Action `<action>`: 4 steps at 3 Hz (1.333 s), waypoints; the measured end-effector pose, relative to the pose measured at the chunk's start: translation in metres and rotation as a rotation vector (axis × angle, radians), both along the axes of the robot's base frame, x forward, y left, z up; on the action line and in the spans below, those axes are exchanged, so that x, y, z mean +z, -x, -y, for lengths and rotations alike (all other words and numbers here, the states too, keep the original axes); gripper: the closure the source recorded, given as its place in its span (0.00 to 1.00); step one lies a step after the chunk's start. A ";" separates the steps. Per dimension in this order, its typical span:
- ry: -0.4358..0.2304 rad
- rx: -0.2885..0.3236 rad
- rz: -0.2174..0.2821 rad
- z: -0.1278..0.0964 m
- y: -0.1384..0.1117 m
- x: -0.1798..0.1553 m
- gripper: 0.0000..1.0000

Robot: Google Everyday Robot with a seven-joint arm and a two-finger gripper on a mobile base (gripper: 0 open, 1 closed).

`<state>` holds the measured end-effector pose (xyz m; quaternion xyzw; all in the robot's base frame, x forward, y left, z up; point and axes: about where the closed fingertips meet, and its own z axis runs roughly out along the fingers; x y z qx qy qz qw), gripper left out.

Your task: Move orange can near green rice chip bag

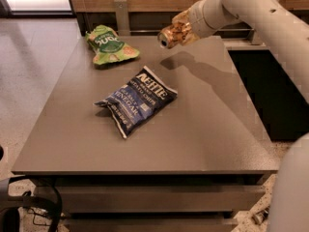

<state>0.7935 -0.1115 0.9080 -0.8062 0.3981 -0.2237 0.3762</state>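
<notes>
The orange can (175, 33) is held tilted on its side in the air above the far part of the grey table (203, 129), its silver top facing left. My gripper (183, 30) is shut on it, at the end of the white arm coming in from the upper right. The can's shadow falls on the table just below it. The green rice chip bag (109, 46) lies flat at the far left corner of the table, to the left of the can and lower.
A dark blue chip bag (137, 99) with white lettering lies in the middle of the table. A wooden wall and a ledge run behind the table. The floor lies to the left; a dark gap lies to the right.
</notes>
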 end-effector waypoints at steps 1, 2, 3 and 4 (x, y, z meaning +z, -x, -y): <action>-0.014 0.115 -0.091 -0.034 -0.017 -0.024 1.00; 0.004 0.177 -0.160 -0.054 -0.022 -0.018 1.00; 0.004 0.177 -0.160 -0.054 -0.022 -0.018 1.00; 0.035 0.171 -0.201 -0.064 -0.025 -0.037 1.00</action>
